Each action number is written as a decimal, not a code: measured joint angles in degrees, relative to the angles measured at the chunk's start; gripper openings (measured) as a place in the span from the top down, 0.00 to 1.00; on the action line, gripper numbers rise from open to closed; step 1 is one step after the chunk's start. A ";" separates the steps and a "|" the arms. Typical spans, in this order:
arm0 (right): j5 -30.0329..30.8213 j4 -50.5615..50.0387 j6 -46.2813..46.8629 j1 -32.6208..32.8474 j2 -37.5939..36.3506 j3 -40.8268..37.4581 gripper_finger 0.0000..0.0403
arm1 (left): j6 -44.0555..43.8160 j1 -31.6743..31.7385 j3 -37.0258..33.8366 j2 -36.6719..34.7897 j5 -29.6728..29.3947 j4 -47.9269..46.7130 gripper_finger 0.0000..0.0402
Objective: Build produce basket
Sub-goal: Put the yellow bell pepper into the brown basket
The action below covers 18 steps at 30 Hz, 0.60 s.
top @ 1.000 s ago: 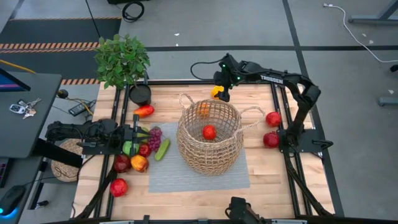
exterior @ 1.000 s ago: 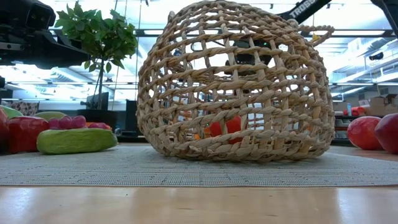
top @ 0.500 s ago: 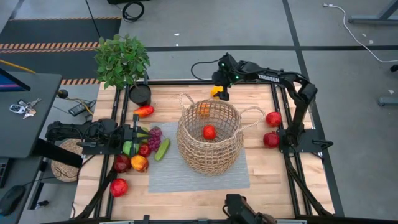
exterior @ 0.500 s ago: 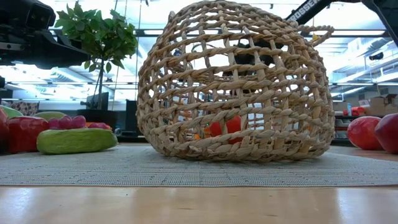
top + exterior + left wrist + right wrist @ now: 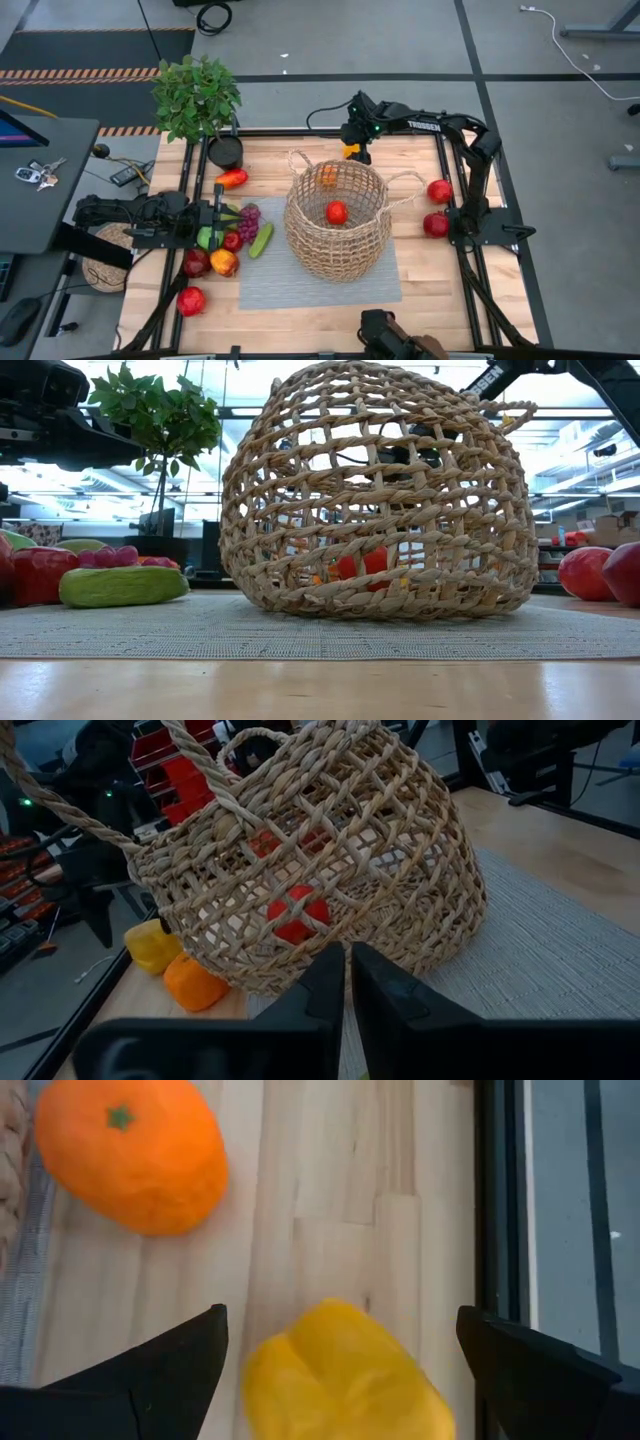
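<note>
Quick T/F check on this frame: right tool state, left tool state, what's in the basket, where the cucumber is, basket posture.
1. The right tool is open above the yellow fruit. True.
2. The left tool is open around an apple. False: it is shut and holds nothing.
3. A red fruit lies inside the basket. True.
4. The cucumber is in the basket. False: it lies on the mat's edge, to the basket's left.
5. The basket lies flat on its side. False: its mouth faces up in the high view.
</note>
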 joint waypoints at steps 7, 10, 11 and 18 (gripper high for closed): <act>0.13 -2.48 -1.75 -0.29 -0.67 0.00 0.03 | 0.02 -0.02 0.00 0.00 0.00 -0.01 0.92; 0.49 -2.99 -4.58 -0.14 -1.20 0.42 0.03 | 0.02 0.00 0.00 0.01 0.00 -0.02 0.91; 0.99 -4.13 -5.83 0.02 -1.18 0.79 0.03 | 0.02 -0.01 0.00 0.02 0.00 -0.03 0.91; 2.80 -4.51 -15.32 0.67 -1.01 0.50 0.03 | 0.01 0.00 0.00 0.02 0.00 -0.04 0.92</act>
